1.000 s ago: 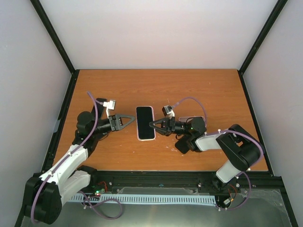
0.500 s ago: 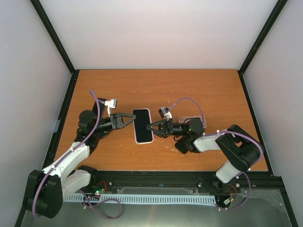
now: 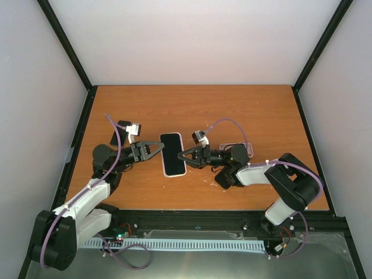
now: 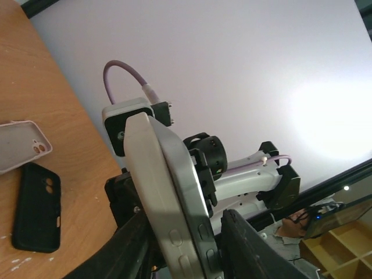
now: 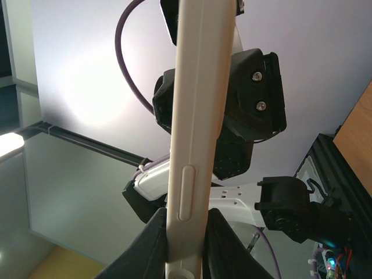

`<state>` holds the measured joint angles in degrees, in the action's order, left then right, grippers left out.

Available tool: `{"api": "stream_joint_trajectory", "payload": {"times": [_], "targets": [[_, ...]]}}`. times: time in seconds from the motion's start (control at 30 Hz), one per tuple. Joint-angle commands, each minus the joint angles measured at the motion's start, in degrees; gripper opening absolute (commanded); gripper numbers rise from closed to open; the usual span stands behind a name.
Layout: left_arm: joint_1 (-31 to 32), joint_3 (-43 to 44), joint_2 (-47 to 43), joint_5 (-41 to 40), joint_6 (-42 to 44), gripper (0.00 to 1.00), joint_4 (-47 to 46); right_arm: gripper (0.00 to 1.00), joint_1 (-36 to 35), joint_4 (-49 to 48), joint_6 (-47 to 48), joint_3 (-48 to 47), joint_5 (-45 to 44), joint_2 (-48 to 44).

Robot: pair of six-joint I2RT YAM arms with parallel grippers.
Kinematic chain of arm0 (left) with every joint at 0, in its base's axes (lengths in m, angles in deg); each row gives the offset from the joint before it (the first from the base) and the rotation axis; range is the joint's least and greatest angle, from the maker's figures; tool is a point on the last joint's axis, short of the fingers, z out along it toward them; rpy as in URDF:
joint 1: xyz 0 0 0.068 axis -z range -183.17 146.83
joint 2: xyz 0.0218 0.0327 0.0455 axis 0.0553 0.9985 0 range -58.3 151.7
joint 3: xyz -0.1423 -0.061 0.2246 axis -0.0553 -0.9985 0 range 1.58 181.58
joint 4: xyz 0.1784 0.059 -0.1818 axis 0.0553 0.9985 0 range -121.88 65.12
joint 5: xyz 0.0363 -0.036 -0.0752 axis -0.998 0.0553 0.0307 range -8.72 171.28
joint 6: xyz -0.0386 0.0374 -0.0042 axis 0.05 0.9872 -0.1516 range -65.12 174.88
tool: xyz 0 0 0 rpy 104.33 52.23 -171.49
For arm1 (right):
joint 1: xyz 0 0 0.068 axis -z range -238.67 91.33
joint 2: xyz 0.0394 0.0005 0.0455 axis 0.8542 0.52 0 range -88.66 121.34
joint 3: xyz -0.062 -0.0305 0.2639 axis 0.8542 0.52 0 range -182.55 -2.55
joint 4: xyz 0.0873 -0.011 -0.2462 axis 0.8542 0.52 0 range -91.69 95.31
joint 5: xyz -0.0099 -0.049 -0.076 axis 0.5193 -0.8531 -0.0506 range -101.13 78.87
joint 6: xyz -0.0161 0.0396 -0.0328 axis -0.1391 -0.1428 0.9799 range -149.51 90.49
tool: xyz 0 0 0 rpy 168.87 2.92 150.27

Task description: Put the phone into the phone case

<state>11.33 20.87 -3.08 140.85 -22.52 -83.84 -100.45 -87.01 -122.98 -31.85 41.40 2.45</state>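
The phone, black screen up with a pale case rim around it, hangs above the table between both grippers. My left gripper is closing on its left long edge. My right gripper is shut on its right long edge. In the left wrist view the phone shows edge-on as a grey body with side buttons against a pale case layer, between my left gripper fingers. In the right wrist view the cream cased edge with one long button is clamped in my right gripper.
A pale, translucent spare case and a black case lie on the wooden table by the right arm. They also show in the left wrist view, pale case and black case. Black frame posts stand at the corners.
The phone and the right gripper have shifted left and slightly toward the near edge. The left arm hardly moved and the right arm reached further left. The left grip is closing and the right grip stayed shut.
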Motion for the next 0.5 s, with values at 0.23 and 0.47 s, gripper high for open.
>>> {"api": "stream_joint_trajectory", "payload": {"times": [0.23, 0.47], "targets": [[-0.26, 3.56, -1.46, -1.64, 6.36, 0.1, 10.72, 0.29, -1.29, -0.99, 4.55, -1.99, -1.12, -2.83], [-0.27, 7.19, -3.89, -5.42, 12.83, 0.05, 25.19, 0.2, -1.29, 8.47, 9.76, -1.79, -3.65, -5.16]]}}
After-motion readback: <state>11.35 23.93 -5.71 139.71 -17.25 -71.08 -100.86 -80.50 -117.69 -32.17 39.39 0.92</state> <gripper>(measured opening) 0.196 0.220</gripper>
